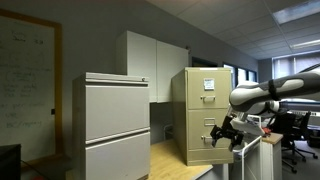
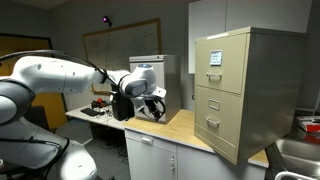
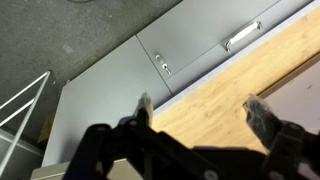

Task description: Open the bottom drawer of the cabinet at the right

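The tall beige-tan filing cabinet (image 1: pixel 203 115) stands on a wooden countertop, also seen in an exterior view (image 2: pixel 240 90). It shows stacked drawer fronts with label holders and handles, all shut. The bottom drawer front (image 2: pixel 215 126) is closed. My gripper (image 1: pixel 224 131) hangs in front of the cabinet's lower drawers, apart from them; it also shows in an exterior view (image 2: pixel 153 104). In the wrist view my gripper (image 3: pixel 198 110) is open and empty, its two fingers spread over the wooden countertop (image 3: pixel 220 90).
A wider light-grey two-drawer lateral cabinet (image 1: pixel 110 125) stands in the foreground. White wall cupboards (image 1: pixel 150 62) hang behind. Grey base cabinet doors with handles (image 3: pixel 200 50) lie below the counter edge. A whiteboard (image 1: pixel 25 70) and office chairs (image 1: pixel 292 130) are around.
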You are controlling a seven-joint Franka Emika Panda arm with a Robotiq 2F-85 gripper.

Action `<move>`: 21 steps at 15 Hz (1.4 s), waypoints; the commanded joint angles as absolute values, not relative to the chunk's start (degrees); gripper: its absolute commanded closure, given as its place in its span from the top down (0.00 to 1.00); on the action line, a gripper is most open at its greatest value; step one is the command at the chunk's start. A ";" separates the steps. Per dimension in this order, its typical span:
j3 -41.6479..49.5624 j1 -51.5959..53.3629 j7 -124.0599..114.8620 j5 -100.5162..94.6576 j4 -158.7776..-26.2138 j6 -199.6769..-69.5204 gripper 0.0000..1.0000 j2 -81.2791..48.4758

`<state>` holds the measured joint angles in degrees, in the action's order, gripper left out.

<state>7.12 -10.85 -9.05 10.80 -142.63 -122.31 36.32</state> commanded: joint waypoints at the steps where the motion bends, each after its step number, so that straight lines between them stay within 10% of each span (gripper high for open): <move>1: 11.77 -11.81 -5.87 9.98 -131.40 -120.04 1.00 27.77; 21: 21.48 -19.50 -1.83 39.49 -101.27 -121.96 1.00 -8.41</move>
<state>22.28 -17.16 -1.90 36.09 -106.53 -123.15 -3.90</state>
